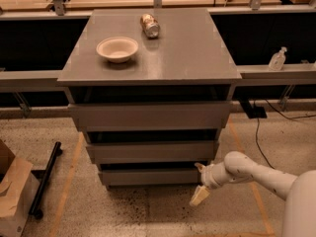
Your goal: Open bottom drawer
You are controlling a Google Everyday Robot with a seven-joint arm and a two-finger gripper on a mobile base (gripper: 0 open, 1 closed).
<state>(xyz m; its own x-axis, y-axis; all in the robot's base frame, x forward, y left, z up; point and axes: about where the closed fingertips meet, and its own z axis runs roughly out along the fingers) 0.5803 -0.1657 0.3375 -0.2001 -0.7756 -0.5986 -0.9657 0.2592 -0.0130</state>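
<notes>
The bottom drawer [148, 177] is the lowest of three flat grey drawers in the grey cabinet [153, 58], and it stands only slightly out from the cabinet body. My gripper [199, 182] is at the drawer's right front corner, close to the floor. It is open: one fingertip [199, 167] is by the drawer's right end and the other cream fingertip [199, 196] hangs lower over the floor. My white arm [256, 174] reaches in from the lower right.
A cream bowl [117, 49] and a can on its side [149, 25] lie on the cabinet top. A sanitiser bottle [277, 59] stands on the right ledge. A cardboard box [12, 194] and a black bar [45, 179] lie on the floor at left, and cables [256, 127] at right.
</notes>
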